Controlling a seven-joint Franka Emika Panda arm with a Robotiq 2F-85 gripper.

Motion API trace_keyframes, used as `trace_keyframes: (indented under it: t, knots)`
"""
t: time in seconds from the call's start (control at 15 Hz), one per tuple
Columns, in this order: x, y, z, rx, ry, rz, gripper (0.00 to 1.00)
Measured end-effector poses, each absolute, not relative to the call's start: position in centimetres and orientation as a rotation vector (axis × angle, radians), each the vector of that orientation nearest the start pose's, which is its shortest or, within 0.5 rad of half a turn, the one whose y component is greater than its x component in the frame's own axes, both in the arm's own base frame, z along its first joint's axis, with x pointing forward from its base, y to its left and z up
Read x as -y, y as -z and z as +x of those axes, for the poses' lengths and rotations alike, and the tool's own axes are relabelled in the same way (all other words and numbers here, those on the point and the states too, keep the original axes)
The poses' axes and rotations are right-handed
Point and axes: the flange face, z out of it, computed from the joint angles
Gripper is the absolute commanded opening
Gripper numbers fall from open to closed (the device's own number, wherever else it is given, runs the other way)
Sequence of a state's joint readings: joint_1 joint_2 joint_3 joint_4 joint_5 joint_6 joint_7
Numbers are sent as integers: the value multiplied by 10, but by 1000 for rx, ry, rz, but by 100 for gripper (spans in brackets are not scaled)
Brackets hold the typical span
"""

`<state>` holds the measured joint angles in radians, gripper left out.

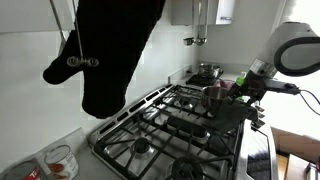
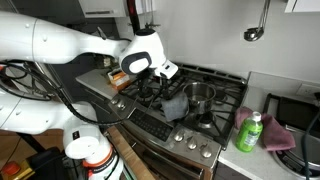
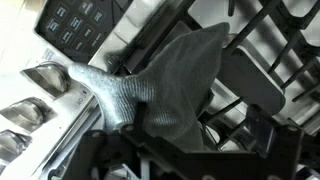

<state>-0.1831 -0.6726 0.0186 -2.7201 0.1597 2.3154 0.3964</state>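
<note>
While the tool [image 2: 164, 80], open or closed I cannot tell, is hovering over the grey cloth [image 2: 173, 104], a reach is seemingly running, next needing a square descent.

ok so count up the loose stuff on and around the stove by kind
cloths: 2 (grey cloth on the stove, pinkish cloth beside it)
pots: 2 (steel pots)
bottles: 1 (green bottle)
ladles: 2 (hanging ladles)
total: at least 7
</note>
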Motion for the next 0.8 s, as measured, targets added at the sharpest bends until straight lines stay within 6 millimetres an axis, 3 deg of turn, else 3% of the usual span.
trace_keyframes:
  t: [0.27, 0.53, 0.67, 0.8]
  knots:
    - [58, -456, 362, -882, 449, -2832, 100]
    - [56, -484, 369, -807, 518, -2858, 100]
    - [59, -496, 367, -783, 504, -2889, 100]
    - [66, -495, 363, -738, 448, -2913, 100]
